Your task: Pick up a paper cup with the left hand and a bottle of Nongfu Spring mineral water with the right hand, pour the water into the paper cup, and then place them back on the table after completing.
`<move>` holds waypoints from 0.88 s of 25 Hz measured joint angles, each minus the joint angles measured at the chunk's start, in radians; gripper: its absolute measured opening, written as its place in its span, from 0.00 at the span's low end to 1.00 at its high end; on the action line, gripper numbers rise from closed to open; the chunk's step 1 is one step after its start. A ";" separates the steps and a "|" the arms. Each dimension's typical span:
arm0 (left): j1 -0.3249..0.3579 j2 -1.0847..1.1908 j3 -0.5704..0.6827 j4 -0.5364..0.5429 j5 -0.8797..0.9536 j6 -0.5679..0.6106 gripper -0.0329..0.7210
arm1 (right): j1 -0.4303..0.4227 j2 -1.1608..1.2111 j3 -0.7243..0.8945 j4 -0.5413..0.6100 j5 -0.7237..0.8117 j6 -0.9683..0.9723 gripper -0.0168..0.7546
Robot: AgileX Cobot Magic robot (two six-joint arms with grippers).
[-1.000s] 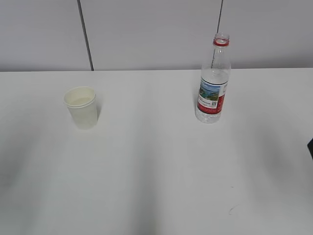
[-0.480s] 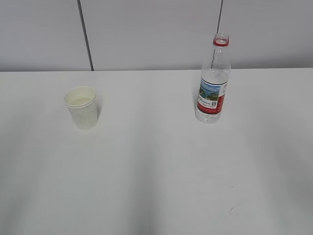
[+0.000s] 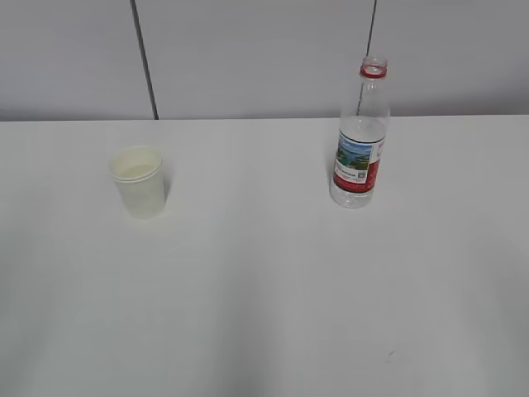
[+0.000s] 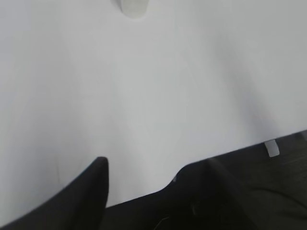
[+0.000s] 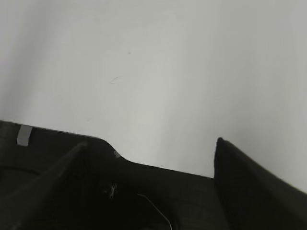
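Standing left on the bench (image 3: 264, 289), the paper cup (image 3: 138, 181) looks light and crushable, so grip mid-wall gently; the uncapped bottle (image 3: 360, 136), right, seems part-full and slick, best taken at its label. Open bench surrounds both. Each end effector (image 4: 139, 201) (image 5: 148, 191) looks released, empty.

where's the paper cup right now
In the exterior view the paper cup stands upright on the left of the table, well apart from the bottle on the right.
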 joint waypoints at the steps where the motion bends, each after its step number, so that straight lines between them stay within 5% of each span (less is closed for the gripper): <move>1: 0.000 -0.029 0.026 -0.005 -0.009 0.023 0.55 | 0.000 -0.039 0.014 0.000 -0.002 -0.006 0.78; 8: 0.000 -0.205 0.103 -0.030 -0.055 0.055 0.45 | 0.000 -0.267 0.081 0.000 -0.045 -0.022 0.78; 22: 0.000 -0.325 0.181 -0.029 -0.134 0.056 0.44 | 0.000 -0.343 0.091 -0.049 -0.047 -0.033 0.78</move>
